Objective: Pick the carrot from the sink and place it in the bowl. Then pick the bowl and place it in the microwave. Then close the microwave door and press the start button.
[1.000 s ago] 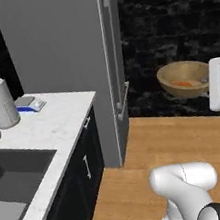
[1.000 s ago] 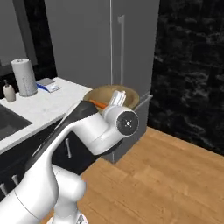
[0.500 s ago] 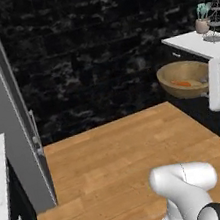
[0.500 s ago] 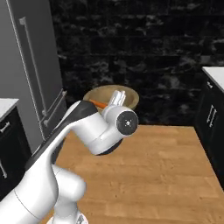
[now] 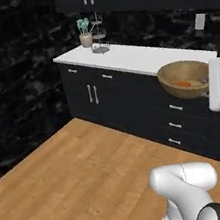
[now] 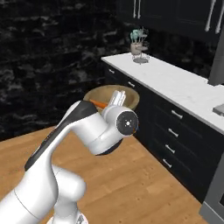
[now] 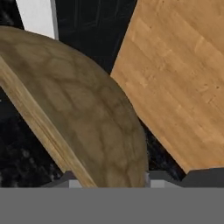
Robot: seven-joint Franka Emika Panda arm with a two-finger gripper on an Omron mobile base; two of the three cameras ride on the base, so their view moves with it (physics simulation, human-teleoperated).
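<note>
Bowl (image 5: 184, 80) with carrot (image 5: 182, 83) inside, rim pinched by gripper (image 5: 210, 83) (jaws narrow), carried near the right counter (image 5: 133, 57); a tilt in transit could spill the carrot.

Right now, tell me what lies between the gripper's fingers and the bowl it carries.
Nothing: in the hand view the fingers close directly on the wooden bowl at its rim. The left base view shows the carrot lying inside the bowl.

Bowl (image 5: 184, 79) held up at the jaws, carrot (image 5: 182, 83) inside it; counter (image 5: 139, 59) beyond, floor (image 5: 77, 173) beneath.
</note>
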